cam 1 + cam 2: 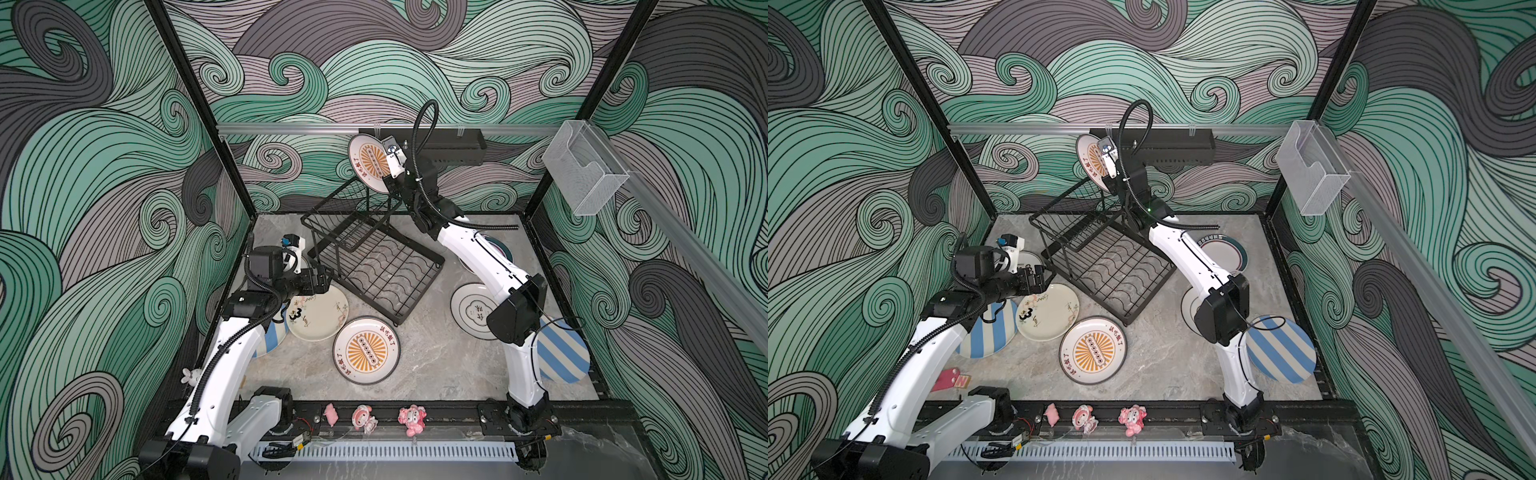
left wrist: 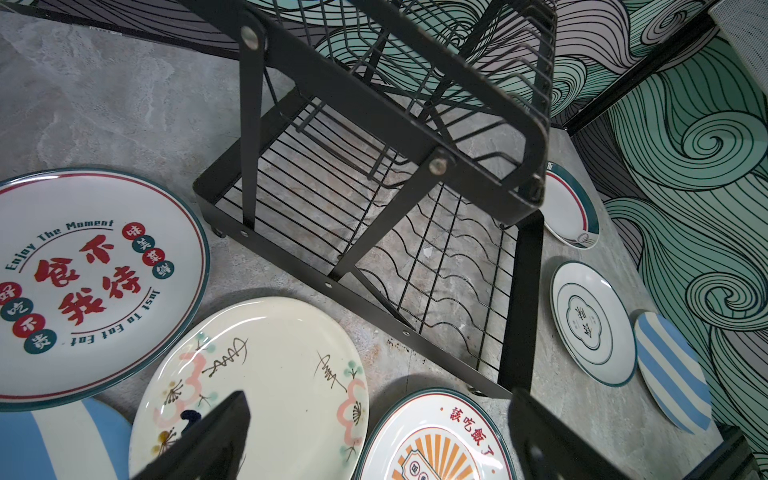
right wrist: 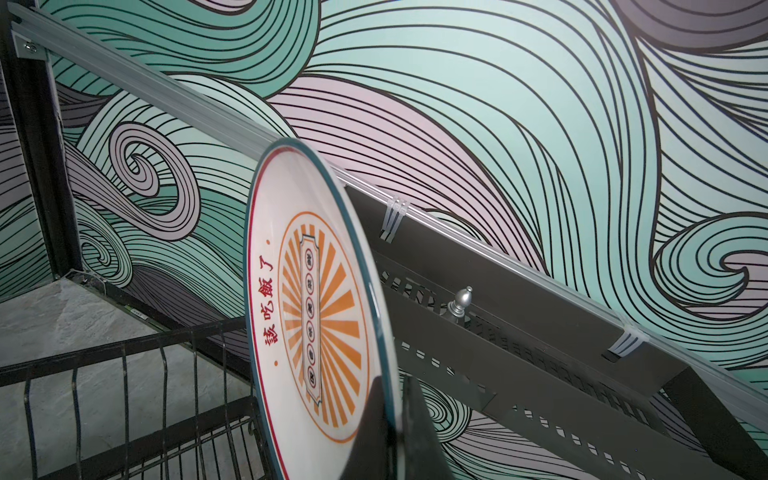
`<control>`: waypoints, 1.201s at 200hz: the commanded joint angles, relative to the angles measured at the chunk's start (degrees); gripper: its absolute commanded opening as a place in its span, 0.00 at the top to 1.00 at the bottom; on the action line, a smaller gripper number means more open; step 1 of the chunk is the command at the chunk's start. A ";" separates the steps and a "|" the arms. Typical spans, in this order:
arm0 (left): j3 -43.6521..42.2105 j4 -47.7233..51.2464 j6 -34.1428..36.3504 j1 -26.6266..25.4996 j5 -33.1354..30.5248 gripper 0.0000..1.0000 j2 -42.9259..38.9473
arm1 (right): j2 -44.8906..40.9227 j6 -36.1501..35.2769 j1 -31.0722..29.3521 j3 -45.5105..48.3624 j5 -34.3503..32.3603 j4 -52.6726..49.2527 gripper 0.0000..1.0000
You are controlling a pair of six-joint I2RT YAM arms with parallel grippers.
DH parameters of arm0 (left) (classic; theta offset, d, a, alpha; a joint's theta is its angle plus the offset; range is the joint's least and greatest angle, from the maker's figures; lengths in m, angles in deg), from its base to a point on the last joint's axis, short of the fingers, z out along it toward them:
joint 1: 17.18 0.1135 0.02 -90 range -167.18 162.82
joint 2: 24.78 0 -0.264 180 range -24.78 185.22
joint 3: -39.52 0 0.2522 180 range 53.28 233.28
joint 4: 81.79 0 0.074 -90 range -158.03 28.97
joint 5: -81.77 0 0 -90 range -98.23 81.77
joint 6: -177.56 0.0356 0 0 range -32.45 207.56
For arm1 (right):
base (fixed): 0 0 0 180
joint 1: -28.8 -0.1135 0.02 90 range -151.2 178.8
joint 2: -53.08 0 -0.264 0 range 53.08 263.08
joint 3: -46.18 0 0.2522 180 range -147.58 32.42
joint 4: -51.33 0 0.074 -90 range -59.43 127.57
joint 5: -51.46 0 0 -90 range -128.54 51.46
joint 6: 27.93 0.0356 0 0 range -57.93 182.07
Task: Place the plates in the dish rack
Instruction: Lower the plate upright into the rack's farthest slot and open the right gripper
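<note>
My right gripper (image 3: 394, 419) is clenched on the rim of a sunburst plate (image 1: 370, 164), held on edge above the dish rack (image 1: 374, 266), apparently clear of its wires; my left gripper (image 2: 374, 436) gapes empty over the cream plate (image 1: 322, 316) beside the rack

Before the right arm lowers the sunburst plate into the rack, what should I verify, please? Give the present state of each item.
1. Grip: right gripper is shut on the rim of the held sunburst plate: ok.
2. Pose: the plate stands on edge: ok.
3. Room: upper basket holds no plate: ok.
4. Aim: plate edge lined up with a slot: cannot tell.
5. Other arm: left gripper, fingers open, apart from the dish rack: cannot tell.
</note>
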 commanded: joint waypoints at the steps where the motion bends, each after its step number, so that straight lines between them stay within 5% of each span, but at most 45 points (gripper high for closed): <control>1: 0.30 -0.20 0.38 0.16 -0.35 0.01 0.44 | 1.15 -0.07 0.21 -2.45 -2.30 4.42 1.00; 240: 0.13 -0.02 0.28 0.14 0.44 0.01 0.53 | 3.98 -1.49 0.51 2.45 -6.43 6.71 1.00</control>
